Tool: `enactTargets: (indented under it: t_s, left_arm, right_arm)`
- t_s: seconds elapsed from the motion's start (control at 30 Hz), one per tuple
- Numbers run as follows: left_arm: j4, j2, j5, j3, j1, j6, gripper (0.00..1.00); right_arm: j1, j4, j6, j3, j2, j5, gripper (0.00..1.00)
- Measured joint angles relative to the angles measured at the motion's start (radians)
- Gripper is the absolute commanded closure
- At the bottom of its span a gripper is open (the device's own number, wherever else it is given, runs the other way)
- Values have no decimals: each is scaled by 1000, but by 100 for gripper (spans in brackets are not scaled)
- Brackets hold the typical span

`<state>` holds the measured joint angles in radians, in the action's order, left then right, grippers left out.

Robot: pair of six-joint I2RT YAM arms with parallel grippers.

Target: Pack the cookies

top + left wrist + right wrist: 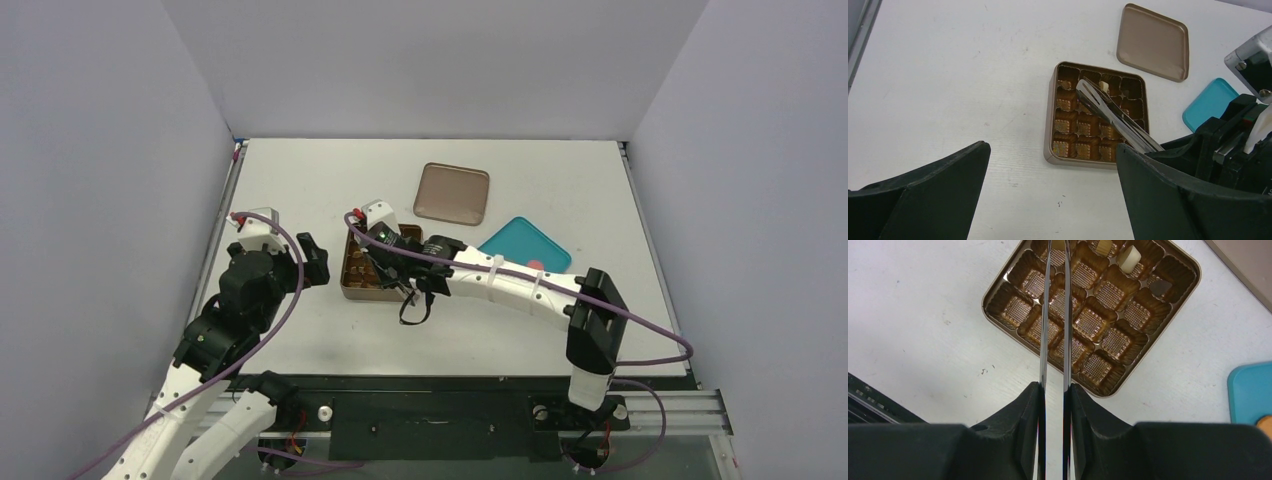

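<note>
Right claw [1054, 390] is clamped on tongs [1108, 114] held over the tin [1078, 161], whose cells hold a cream cookie [1129, 257] and a dark cookie [1162, 287], while the left claw [1050, 149] hangs spread wide above the bench [948, 75]

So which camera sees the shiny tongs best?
Left wrist: it shows the tongs from the side, tips over the tin. Right wrist sees only two thin blades, tips cut off. The top view barely shows them.

cream cookie [1129, 257], dark cookie [1162, 286], in neighbouring cells of the tin [1015, 324]
</note>
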<state>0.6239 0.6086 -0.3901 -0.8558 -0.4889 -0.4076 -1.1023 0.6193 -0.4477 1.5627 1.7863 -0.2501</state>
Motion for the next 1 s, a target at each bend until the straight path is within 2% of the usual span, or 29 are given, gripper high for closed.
enactTargets:
  t_s: [0.5, 1.0]
  left_arm:
    - [0, 0, -1, 0, 0, 0, 3]
    - [0, 0, -1, 0, 0, 0, 3]
  right_arm:
    - [0, -20, 11, 70, 116, 4, 73]
    - [2, -31, 10, 89, 127, 2, 64]
